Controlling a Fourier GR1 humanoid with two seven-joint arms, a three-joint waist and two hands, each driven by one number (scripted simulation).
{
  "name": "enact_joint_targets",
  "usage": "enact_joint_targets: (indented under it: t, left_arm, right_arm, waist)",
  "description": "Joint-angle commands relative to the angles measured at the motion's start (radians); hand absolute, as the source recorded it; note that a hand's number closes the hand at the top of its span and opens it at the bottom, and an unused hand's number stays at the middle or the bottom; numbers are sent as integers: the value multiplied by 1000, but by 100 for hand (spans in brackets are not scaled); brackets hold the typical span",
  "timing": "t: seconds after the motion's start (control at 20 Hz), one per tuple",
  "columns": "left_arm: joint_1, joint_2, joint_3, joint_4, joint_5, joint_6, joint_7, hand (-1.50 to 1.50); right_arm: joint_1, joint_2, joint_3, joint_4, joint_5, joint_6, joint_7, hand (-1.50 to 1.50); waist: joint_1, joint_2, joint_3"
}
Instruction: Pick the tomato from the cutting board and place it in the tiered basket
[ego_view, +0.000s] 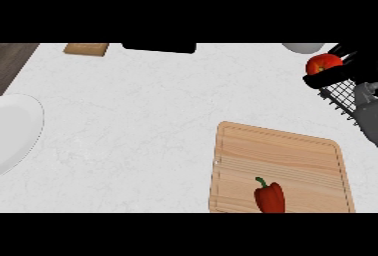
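Tomato (323, 63) far right, above black mesh of tiered basket (341, 92), black fingers of right hand (328, 79) curled round it from below. Grey forearm follows down right edge. Left hand out of view. Cutting board (277, 160) near right on bench (133, 125), red pepper (270, 197) at its near edge. Judgement: centre tomato over basket tier, lower inside rim, only then uncurl fingers; lift clear without snagging mesh.

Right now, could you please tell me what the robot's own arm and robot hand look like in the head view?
Only the right arm shows: a smooth, plain grey forearm ending in a matte black right robot hand with slim black fingers. No cables, markings or sleeve are visible. The left arm is out of view.
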Motion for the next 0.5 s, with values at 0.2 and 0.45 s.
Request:
enact_joint_targets:
  t: [0.2,0.45]
  left_arm:
    - [-235,-37,184,-77,-28,83,-78,0]
    - [-247,-26,196,-59,-14,94,-82,0]
  right_arm:
    - [-185,-61,-33,118,231,-84,108,150]
    - [-240,-70,-15,210,311,-24,130,150]
  waist:
    - [-19,-3,5]
    - [-23,3,5]
